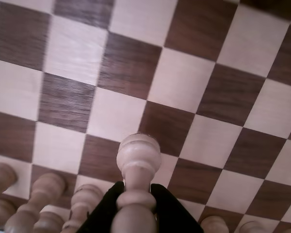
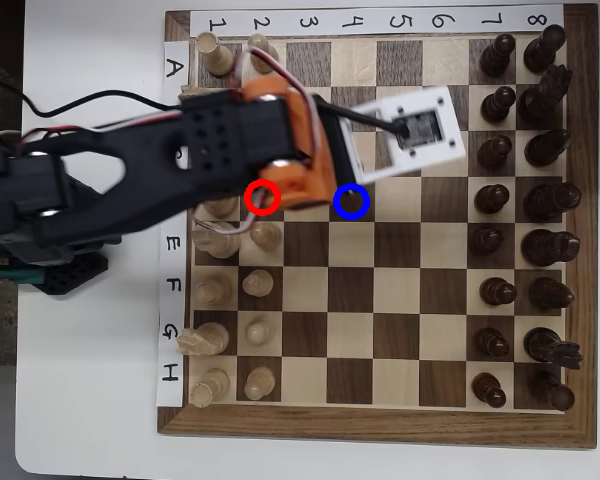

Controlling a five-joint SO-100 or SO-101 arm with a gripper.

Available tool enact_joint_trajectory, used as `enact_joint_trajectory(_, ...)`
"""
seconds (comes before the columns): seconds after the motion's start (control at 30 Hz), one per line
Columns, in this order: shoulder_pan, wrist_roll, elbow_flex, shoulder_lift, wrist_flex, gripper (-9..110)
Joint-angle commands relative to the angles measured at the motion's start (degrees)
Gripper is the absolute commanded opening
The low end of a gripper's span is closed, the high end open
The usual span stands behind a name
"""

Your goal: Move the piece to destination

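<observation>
Fingers [image 1: 136, 206] clamp one pawn [image 1: 137, 162] above the board [image 1: 184, 87]; empty squares ahead; pale pieces [image 1: 43, 194] crowd alongside.

A white rounded-corner tabletop [image 2: 90, 400] under even, bright light, seen from overhead.

A dark-framed wooden chessboard [image 2: 375, 425] with white paper label strips covers most of it; black cables [image 2: 75, 103] trail across the left side, and a mottled grey floor shows beyond the table's left edge.

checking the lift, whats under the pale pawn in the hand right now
In the wrist view the pale pawn sits clamped in the black hand, chessboard squares spread behind it. Its base is in view, but whatever lies directly below is covered. In the overhead view the arm hides it.
</observation>
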Motion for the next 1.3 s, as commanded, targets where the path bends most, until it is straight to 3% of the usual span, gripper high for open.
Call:
enact_joint_trajectory(0.0,1.4,-0.2,-1.7,-0.4,-1.9,0)
enact_joint_trajectory(1.27,4.0,-0.2,5.1,-5.8,-7.5,0)
